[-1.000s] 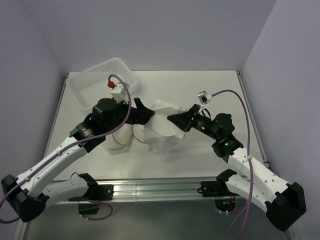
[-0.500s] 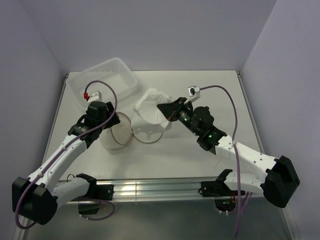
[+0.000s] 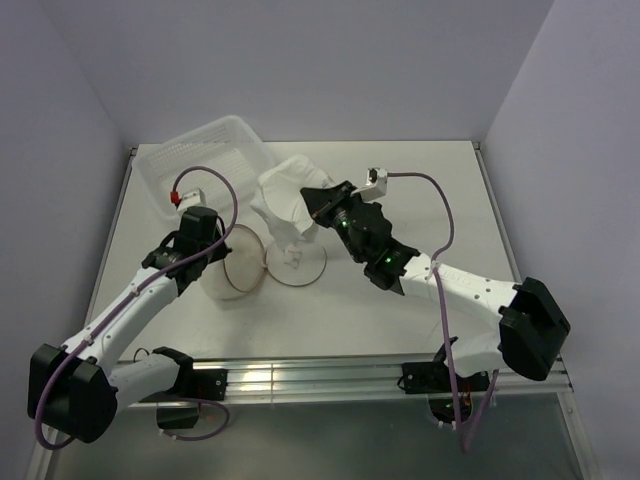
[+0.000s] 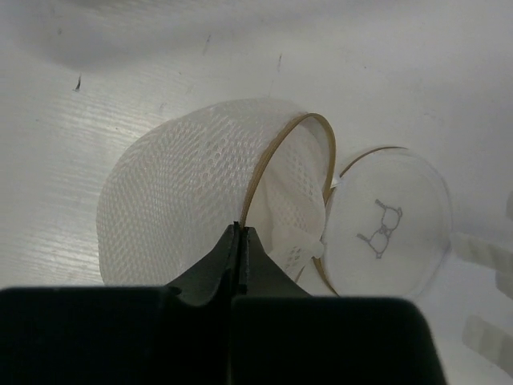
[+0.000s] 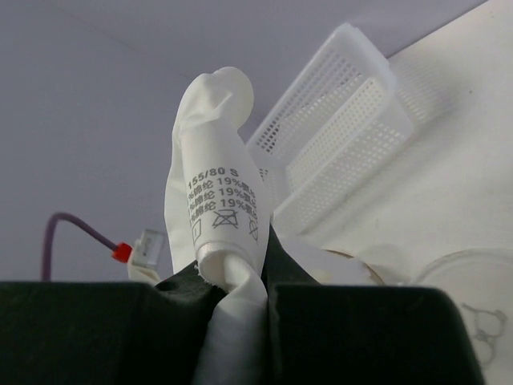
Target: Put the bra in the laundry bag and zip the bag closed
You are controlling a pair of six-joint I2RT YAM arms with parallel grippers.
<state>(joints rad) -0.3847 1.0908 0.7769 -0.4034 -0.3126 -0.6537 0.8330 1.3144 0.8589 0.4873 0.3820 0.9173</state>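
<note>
Your bra [image 3: 285,200] is off the table [image 3: 420,190], bunched into a pale lump and hanging from the right gripper [image 3: 312,197]. That gripper's fingers are pinched on a fold of the cloth, and in the right wrist view the care label [image 5: 216,212] stands just above them. The lower end of the garment dangles over the laundry bag's lid [image 3: 300,265]. You cannot tell from these views whether it touches the lid. The laundry bag [image 4: 184,192] lies on its side just left of that, unzipped. Its tan hoop [image 4: 280,152] shows the mouth open, and the round lid with the small bra icon is folded out flat beside it, joined at the rim. Your left gripper [image 4: 240,233] has its fingers pressed together right where the hoop meets their tips, so it appears to be nipping the bag's rim. That also puts it at the left edge of the mouth. The bra hangs over the lid side, not over the opening, and the raised hoop stands between the two. Behind both, at the far left of the table, sits the perforated white basket [image 3: 205,160], with its near corner close beside the top of the lifted bra. The left arm's purple cable [image 3: 215,180] loops above its wrist, between the basket and the bag.
</note>
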